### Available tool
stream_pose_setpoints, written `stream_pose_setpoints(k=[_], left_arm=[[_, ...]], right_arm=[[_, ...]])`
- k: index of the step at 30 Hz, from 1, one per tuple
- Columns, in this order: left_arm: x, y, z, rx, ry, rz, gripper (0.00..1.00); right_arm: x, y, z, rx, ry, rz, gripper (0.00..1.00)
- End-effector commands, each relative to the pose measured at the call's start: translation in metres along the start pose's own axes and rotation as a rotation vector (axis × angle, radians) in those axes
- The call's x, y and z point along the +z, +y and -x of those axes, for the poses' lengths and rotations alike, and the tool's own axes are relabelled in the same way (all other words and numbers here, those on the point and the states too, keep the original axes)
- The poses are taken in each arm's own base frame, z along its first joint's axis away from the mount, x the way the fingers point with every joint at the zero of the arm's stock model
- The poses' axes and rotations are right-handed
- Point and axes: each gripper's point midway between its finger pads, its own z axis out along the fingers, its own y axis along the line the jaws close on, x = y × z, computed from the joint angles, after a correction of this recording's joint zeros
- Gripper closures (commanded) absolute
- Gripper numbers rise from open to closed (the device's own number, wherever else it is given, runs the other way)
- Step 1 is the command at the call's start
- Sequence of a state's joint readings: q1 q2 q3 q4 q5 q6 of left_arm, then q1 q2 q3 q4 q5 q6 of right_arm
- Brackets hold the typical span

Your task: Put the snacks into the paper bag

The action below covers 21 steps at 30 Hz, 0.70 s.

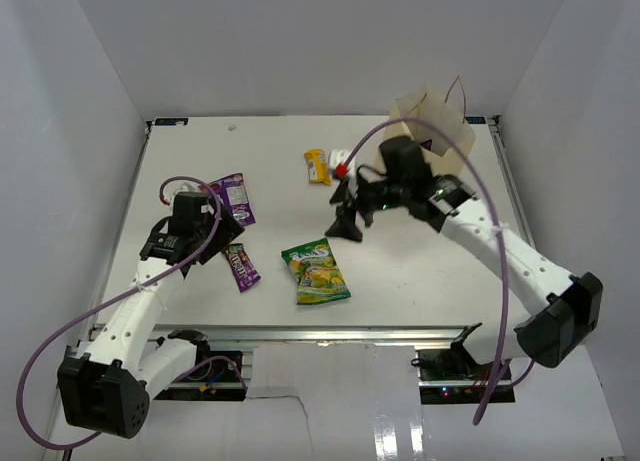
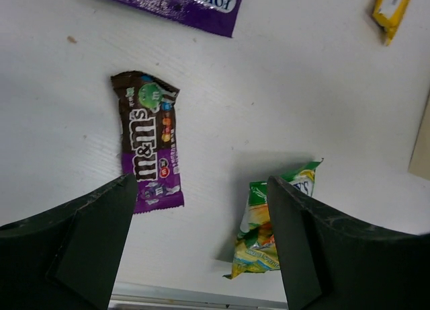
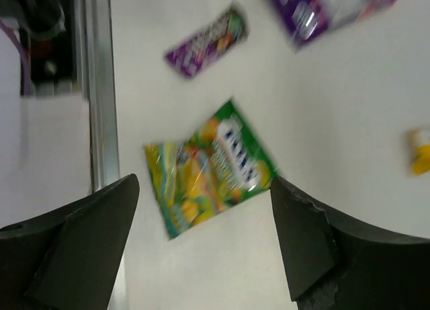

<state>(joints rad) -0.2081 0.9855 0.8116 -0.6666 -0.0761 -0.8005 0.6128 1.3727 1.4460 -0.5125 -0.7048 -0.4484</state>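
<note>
The tan paper bag stands upright at the back right, behind my right arm; its edge shows in the left wrist view. A green-yellow pack lies at the front middle. A purple candy pack lies left of it. A bigger purple pack lies further back. A yellow-orange bar lies mid-back. My left gripper is open and empty beside the small purple pack. My right gripper is open and empty, raised above the table behind the green-yellow pack.
White walls close in the table on the left, back and right. A metal rail runs along the near edge. Purple cables loop off both arms.
</note>
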Motion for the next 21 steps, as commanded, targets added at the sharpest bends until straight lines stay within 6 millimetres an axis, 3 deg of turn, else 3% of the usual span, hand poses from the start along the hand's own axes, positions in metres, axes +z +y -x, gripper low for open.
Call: stream_pose_setpoints(k=[1, 2, 3, 4, 6, 9, 10, 11, 16, 21], left_arm=[[-0.008, 0.022, -0.001, -0.046, -0.008, 0.111, 0.12], [-0.011, 0.021, -0.002, -0.050, -0.008, 0.102, 0.12], [-0.013, 0.024, -0.005, -0.056, 0.000, 0.104, 0.12], [-0.013, 0.026, -0.010, -0.070, 0.008, 0.106, 0.12], [-0.019, 0.028, -0.017, -0.090, 0.021, 0.086, 0.13], [-0.024, 0.035, -0.034, -0.126, 0.052, 0.068, 0.13], [-0.025, 0.036, -0.037, -0.135, 0.058, 0.064, 0.13], [-0.024, 0.041, -0.045, -0.146, 0.074, 0.068, 0.14], [-0.025, 0.048, -0.058, -0.159, 0.100, 0.063, 0.14], [-0.019, 0.048, -0.063, -0.146, 0.124, 0.062, 0.13]], right_arm=[[0.033, 0.024, -0.136, 0.219, 0.391, -0.140, 0.15], [0.048, 0.021, -0.136, 0.217, 0.361, -0.179, 0.12], [0.052, 0.018, -0.153, 0.281, 0.399, -0.302, 0.10], [0.066, 0.028, -0.152, 0.265, 0.398, -0.320, 0.07], [0.085, 0.026, -0.159, 0.283, 0.407, -0.436, 0.05], [0.106, 0.029, -0.187, 0.339, 0.488, -0.489, 0.02], [0.114, 0.031, -0.184, 0.368, 0.493, -0.493, 0.02], [0.121, 0.034, -0.200, 0.383, 0.545, -0.486, 0.02], [0.135, 0.041, -0.220, 0.400, 0.582, -0.449, 0.05], [0.137, 0.047, -0.235, 0.383, 0.611, -0.414, 0.18]])
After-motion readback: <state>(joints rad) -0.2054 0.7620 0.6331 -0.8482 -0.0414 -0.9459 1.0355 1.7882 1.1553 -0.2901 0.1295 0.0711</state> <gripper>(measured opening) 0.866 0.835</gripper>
